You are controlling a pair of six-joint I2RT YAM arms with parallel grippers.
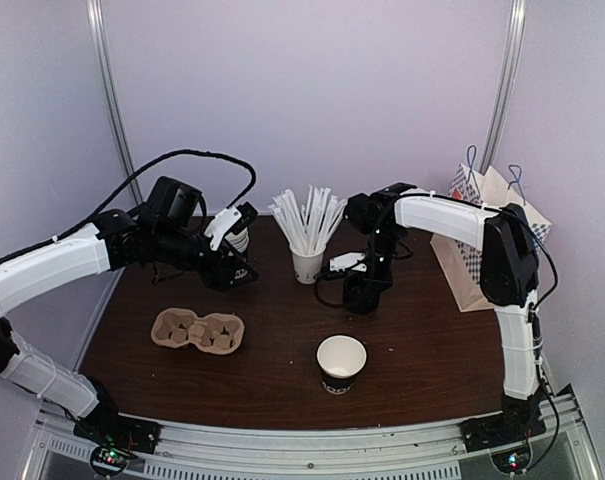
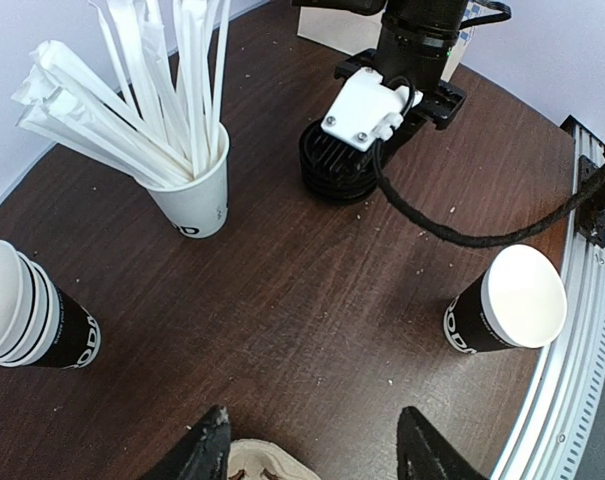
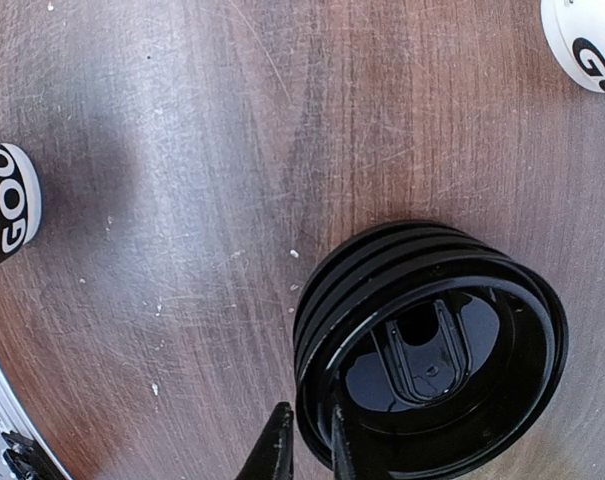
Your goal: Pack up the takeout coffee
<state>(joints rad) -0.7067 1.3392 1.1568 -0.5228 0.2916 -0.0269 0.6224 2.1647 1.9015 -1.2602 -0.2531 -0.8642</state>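
Right, the takeout coffee cup (image 1: 341, 362) stands by itself near the front middle of the table (image 1: 432, 350). Its mouth is open with no lid on it, and it is well apart from both arms. The right gripper (image 3: 308, 418) is down over the stack of black lids (image 3: 317, 300), just beyond the cup. Its jaws are slightly open around the rim of the top lid (image 3: 427, 360), one finger outside the edge and one inside. I'd say that is a sensible placement for lifting a single lid off without dragging those beneath.

The left gripper (image 2: 312, 455) hangs over the far left side, jaws apart with nothing between them, out of the way. The stack of lidless cups (image 2: 32, 325) sits off to its side, and the cardboard cup carrier (image 1: 197, 330) lies on the near side of it. The white cup of straws (image 1: 307, 262) stands between the arms. A paper bag (image 1: 482, 250) waits at the far right, likely where the capped cup ends up.
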